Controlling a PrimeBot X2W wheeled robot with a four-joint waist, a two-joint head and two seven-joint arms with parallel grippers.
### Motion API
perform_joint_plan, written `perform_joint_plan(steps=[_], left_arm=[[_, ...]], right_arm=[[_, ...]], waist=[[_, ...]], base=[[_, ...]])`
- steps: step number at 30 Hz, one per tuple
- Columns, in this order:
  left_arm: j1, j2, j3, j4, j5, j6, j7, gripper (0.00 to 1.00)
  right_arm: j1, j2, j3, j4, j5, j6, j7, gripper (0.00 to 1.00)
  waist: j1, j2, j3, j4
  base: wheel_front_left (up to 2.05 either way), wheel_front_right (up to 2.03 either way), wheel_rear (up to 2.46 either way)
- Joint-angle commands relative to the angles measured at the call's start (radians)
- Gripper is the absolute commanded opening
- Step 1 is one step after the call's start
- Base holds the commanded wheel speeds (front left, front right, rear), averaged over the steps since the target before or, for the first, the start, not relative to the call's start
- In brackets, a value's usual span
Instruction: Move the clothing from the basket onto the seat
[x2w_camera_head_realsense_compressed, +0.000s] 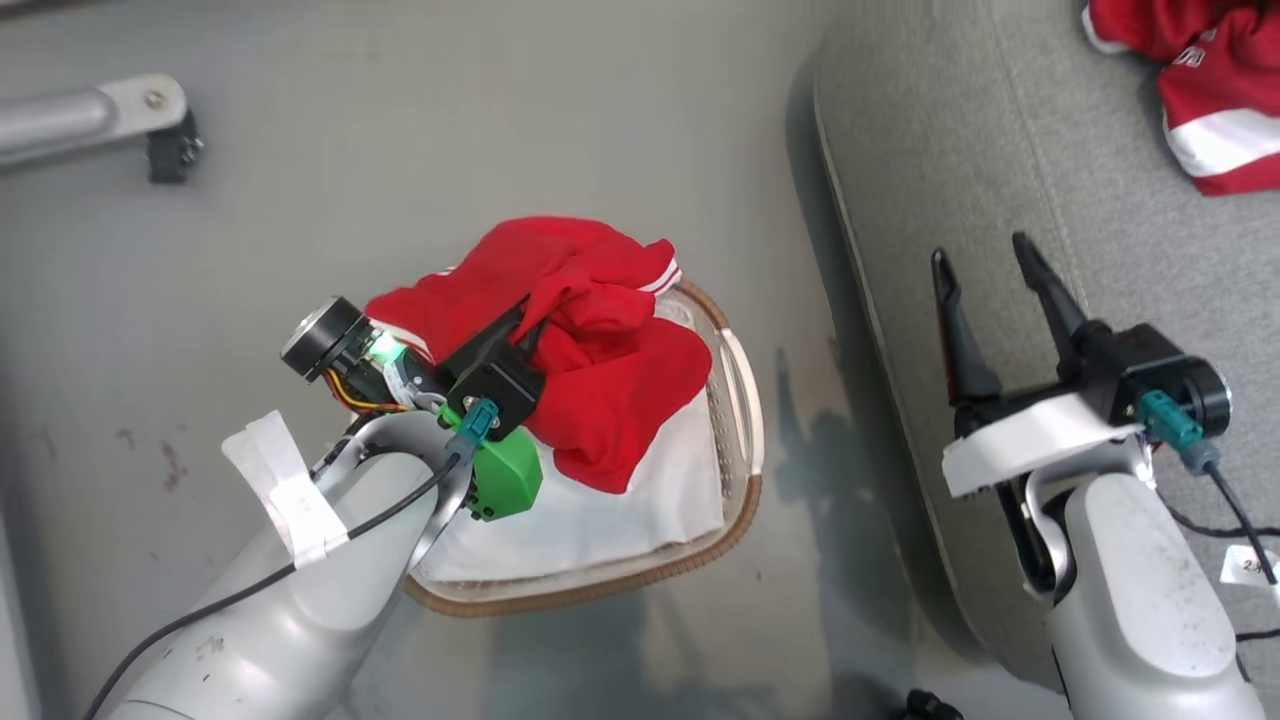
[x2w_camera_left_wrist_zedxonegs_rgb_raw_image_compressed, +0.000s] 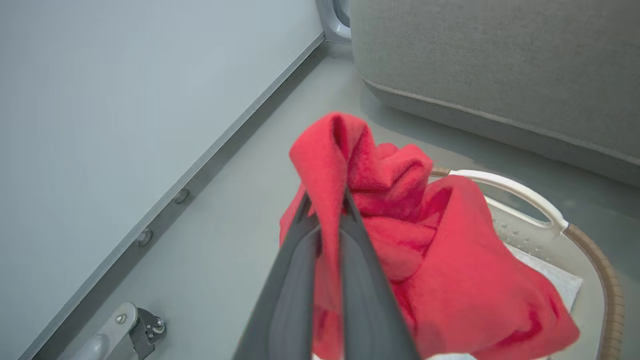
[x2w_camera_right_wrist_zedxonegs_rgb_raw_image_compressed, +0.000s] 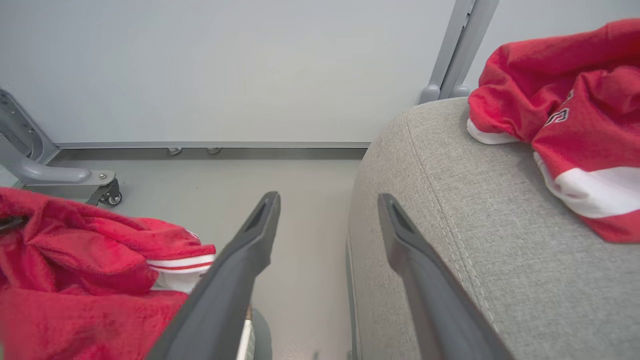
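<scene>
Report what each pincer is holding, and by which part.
The left pincer is shut on a bunched fold at the top of the red garment over the basket. The right pincer is open, holding nothing.

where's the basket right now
In the head view the basket sits on the floor at lower centre, just left of the grey seat, with red clothing bunched over it.

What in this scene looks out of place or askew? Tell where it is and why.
Nothing is spilled or broken. The red garment bulges over the basket rim, bunched in the shut left claw. A second red jersey lies crumpled on the grey seat. White tape hangs loose from the left forearm.
</scene>
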Motion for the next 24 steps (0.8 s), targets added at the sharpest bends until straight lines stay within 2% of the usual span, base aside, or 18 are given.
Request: perform_joint_plan(steps=[1,13,24], left_arm=[[0.006,0.007,-0.006,-0.016,0.008,-0.008,-0.004,0.00],[-0.076,0.027,-0.032,-0.057,-0.012,-0.056,-0.004,0.00],[-0.169,0.029,-0.041,-0.069,-0.048,-0.069,-0.004,0.00]], right_arm=[[0.029,-0.004,0.002,0.011,-0.006,-0.001,0.000,1.00],[0.133,-0.004,0.064,0.065,-0.023,-0.001,0.000,1.00],[0.158,-0.004,0.136,0.084,-0.024,-0.001,0.000,1.00]], waist=[[0.0001,0.0000,-0.152,0.061],[0.0001,0.0000,-0.395,0.079],[0.0001,0.0000,-0.496,0.072]], base=[[0.00,0.00,0.00],[0.00,0.00,0.00],[0.00,0.00,0.00]])
